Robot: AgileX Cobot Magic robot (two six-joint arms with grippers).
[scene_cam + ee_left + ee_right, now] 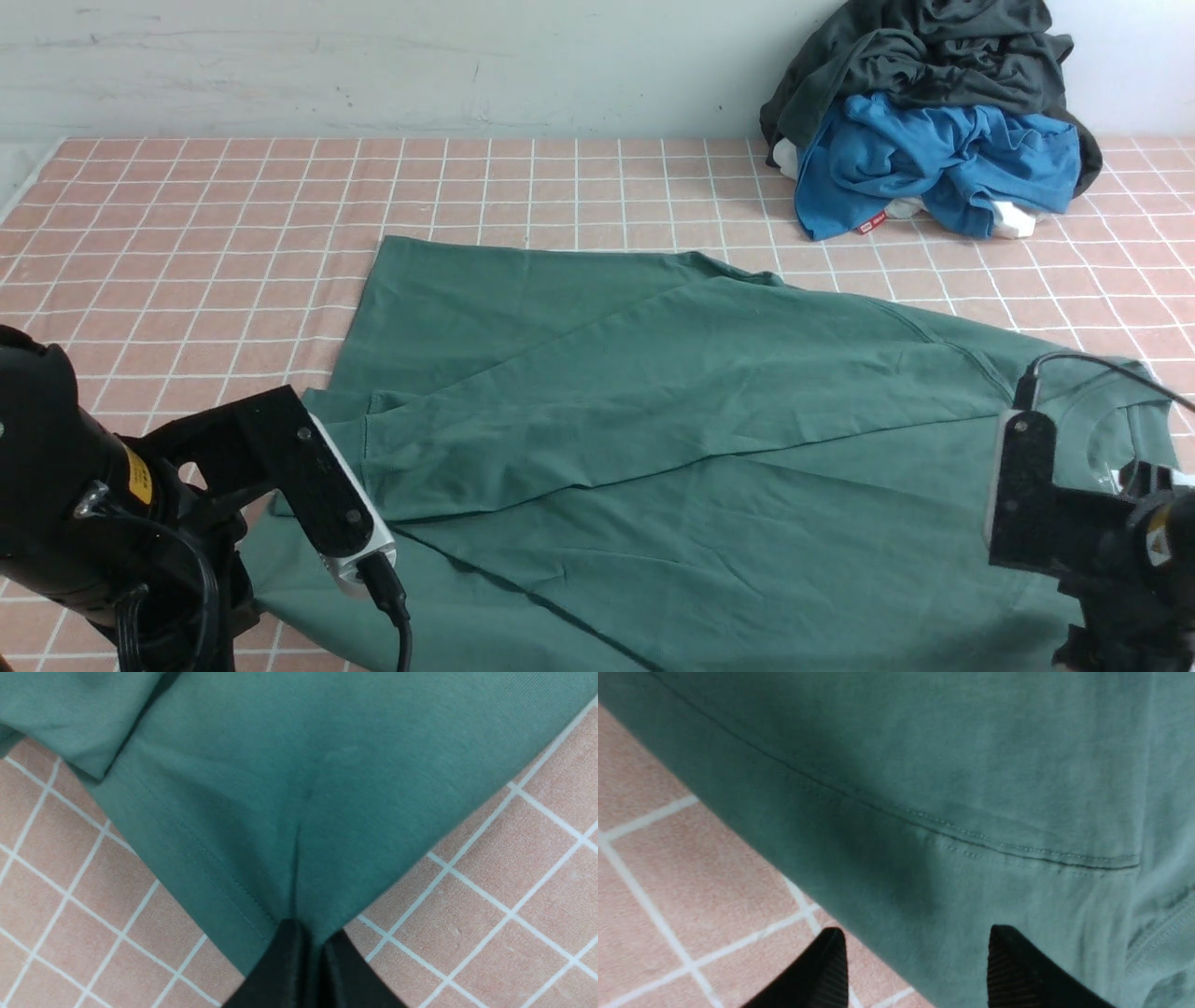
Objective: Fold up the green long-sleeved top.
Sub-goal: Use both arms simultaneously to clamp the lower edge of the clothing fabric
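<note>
Your green long-sleeved top [672, 392] lies flat across the middle of the surface. It runs down to the near edge and out toward the right edge, and one panel is folded slantwise over its body. Your left gripper [310, 940] is clenched on a hemmed corner of the top toward the near left, and the fabric puckers into its closed tips. Your right gripper [915, 947] is released toward the near right. Its jaws stand apart over the top's stitched edge and grasp nothing. The checked pink tablecloth [187, 233] covers the surface beneath. At the far right corner, a blue garment [934, 159] sits heaped under a dark grey garment [934, 56].
</note>
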